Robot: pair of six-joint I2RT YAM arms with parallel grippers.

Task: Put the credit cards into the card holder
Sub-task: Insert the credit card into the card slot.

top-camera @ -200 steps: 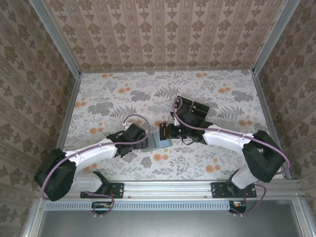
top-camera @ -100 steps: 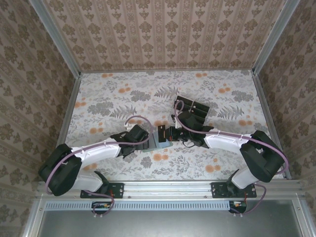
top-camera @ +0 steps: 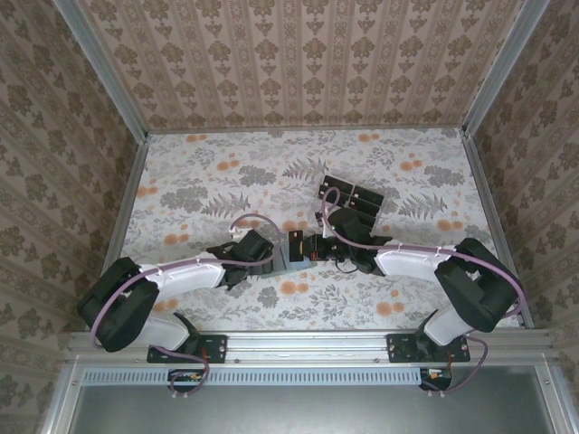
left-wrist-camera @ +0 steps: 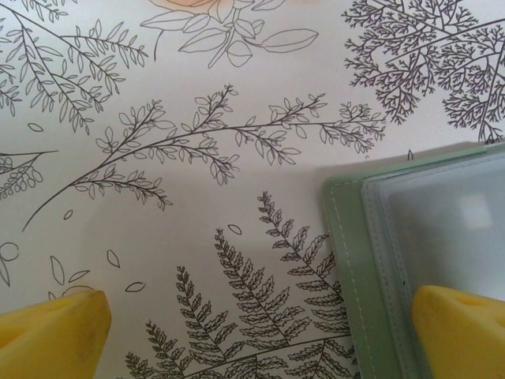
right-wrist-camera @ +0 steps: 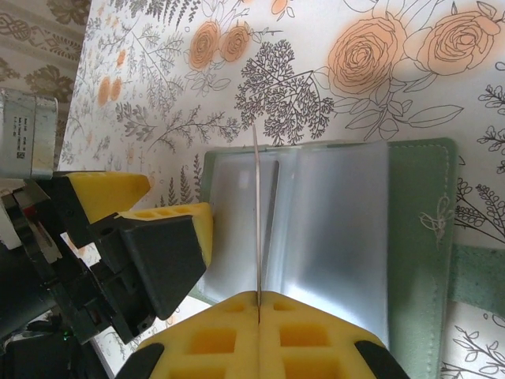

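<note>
The white-shelled left arm and right arm have black joint housings, looping purple cables and black base plates bolted to a silver rail. The left end effector and right end effector are black with yellow finger pads that have square recesses.

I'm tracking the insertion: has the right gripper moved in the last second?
Yes. In the top view the right gripper has eased slightly left and toward the near edge, away from the loose credit cards lying on the table, which stayed put.
</note>
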